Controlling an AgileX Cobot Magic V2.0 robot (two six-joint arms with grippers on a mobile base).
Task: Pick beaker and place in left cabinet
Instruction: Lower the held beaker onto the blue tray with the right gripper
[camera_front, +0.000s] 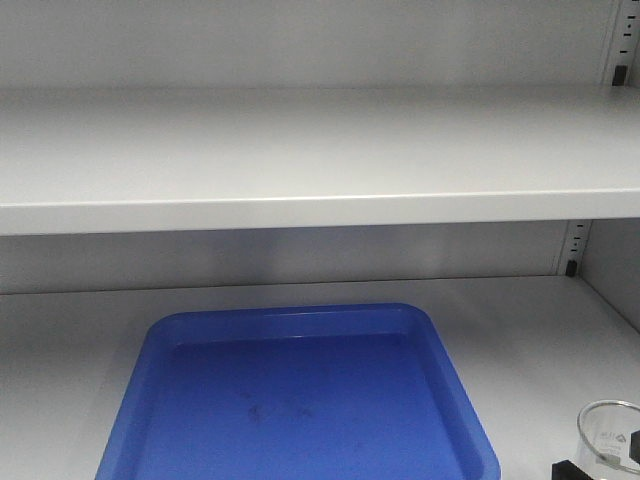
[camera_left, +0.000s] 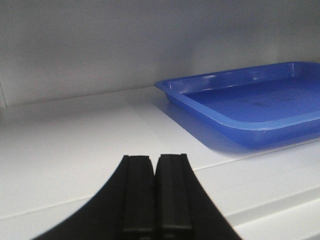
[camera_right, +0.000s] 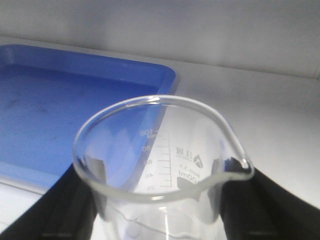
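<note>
- Front view: you see the cabinet (camera_front: 300, 150) from inside, one wide grey shelf above and a lower shelf (camera_front: 530, 330) carrying a blue tray (camera_front: 300, 400). The beaker (camera_front: 612, 435) shows at the bottom right corner of the frame, just right of the tray and apart from it, upright, rim up. A black bit of the right gripper (camera_front: 566, 468) sits by its left side. You cannot tell here whether the beaker base touches the shelf.
- Left wrist view: your left gripper (camera_left: 155, 200) has its fingers pressed together with nothing between them. It hangs low over the bare shelf at the tray's left side, the tray off to its right and ahead. No beaker shows here, so this arm is the farther one.
- Right wrist view: the beaker (camera_right: 165, 165) fills the frame, long axis vertical, spout (camera_right: 240, 167) pointing right. The right gripper (camera_right: 160, 220) has black fingers (camera_right: 270, 205) on both sides of the glass, spread to its width and seemingly pinching the wall below the rim. The tray lies to the left and behind.
- The move to come, as I judge it, turns on the height of the base over the shelf: the beaker is already inside the cabinet, right of the tray, so you likely need only lower it straight down and part the fingers. The base is hidden, so check contact before releasing.
</note>
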